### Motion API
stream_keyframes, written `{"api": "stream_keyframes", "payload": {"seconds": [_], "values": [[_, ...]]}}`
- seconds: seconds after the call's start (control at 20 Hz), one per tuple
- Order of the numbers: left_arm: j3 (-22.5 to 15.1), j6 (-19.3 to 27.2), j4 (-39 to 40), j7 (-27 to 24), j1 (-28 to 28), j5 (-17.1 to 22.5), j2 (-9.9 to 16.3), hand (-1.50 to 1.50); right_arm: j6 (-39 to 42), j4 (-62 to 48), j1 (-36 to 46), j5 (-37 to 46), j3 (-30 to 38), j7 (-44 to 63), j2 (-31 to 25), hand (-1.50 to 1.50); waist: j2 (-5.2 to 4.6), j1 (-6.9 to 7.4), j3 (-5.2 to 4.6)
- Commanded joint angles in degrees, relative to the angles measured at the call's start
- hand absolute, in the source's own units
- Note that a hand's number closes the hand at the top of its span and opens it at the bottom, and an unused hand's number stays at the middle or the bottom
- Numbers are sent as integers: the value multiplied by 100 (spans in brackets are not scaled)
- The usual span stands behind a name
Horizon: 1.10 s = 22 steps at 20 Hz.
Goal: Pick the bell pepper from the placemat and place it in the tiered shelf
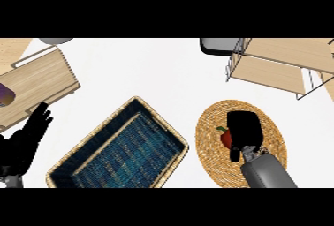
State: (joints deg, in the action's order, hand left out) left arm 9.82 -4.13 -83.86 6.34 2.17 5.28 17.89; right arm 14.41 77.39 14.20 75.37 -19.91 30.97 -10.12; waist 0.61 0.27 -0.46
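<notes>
Red pepper (225,137) seen on round woven placemat (274,145), mostly hidden under right hand (244,126). Right hand laid over pepper; whether fingers were curled round it could not be told. Left hand (29,132) kept open, fingers up, at left edge. Wooden shelf (280,64) placed beyond placemat. Blue-lined basket (120,148) set left of placemat.

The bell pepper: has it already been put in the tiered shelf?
No, the bell pepper lies on the round woven placemat, under the right hand, away from the tiered shelf.
</notes>
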Motion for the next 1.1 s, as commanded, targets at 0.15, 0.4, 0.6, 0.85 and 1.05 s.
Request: {"api": "stream_keyframes", "payload": {"seconds": [0.15, 0.4, 0.6, 0.85, 1.05], "values": [[-25, 26, -277, 90, 115, -108, -190, 0, -544, 337, -177, 208, -23, -302, 29, 150, -55, -8, 47], [229, -274, 112, -162, 133, 80, 62, 0, -408, 270, 484, -1233, 1033, -1580, -189, 150, -66, 24, 50], [279, -247, 412, 21, -406, 24, 138, 0, -47, 1059, 497, -1498, 1274, -1605, -298, 150, -54, -61, 45], [56, 55, 55, 260, -247, -164, -201, 0, 784, 2233, 609, -2181, 1925, -1289, -469, 150, -40, -82, 45], [214, -225, 41, -53, 70, -22, -59, 0, 1456, 3265, 380, -3132, 2627, -805, -288, 150, -21, -126, 44]]}}
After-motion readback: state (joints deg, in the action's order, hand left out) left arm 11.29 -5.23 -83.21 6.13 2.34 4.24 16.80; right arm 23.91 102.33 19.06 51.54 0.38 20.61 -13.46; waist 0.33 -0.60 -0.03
